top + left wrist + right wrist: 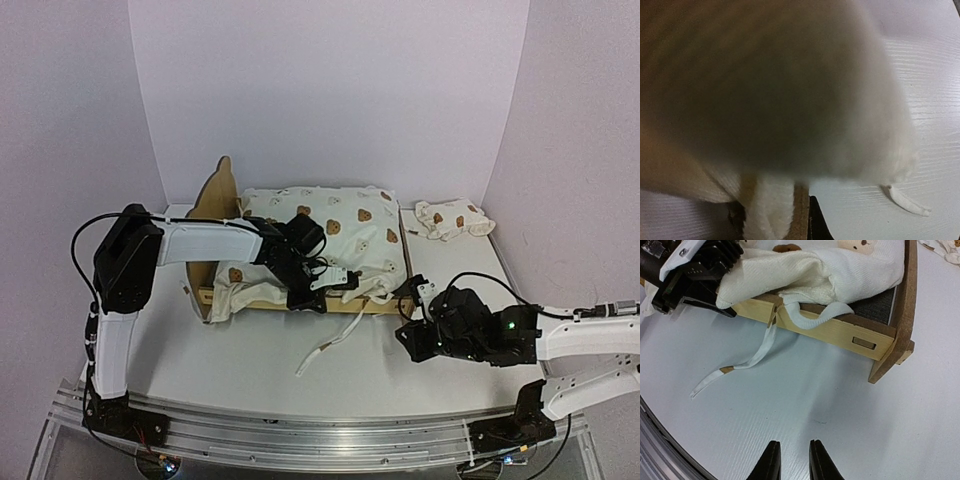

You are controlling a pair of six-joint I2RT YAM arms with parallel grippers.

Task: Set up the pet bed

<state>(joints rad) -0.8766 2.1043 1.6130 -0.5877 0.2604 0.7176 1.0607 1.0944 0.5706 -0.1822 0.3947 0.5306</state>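
Note:
The pet bed stands mid-table, its plywood frame carrying a bear-ear headboard at the left. Its cream bear-print cushion lies on the frame, bunched along the front rail. My left gripper is shut on the cushion's front edge. In the left wrist view blurred cushion fabric fills the frame and runs down between the fingers. My right gripper hovers over bare table in front of the bed's right corner, fingers slightly apart and empty.
A white tie ribbon trails from the cushion onto the table in front of the bed. A small matching bear-print pillow lies at the back right. White walls close in the table on three sides.

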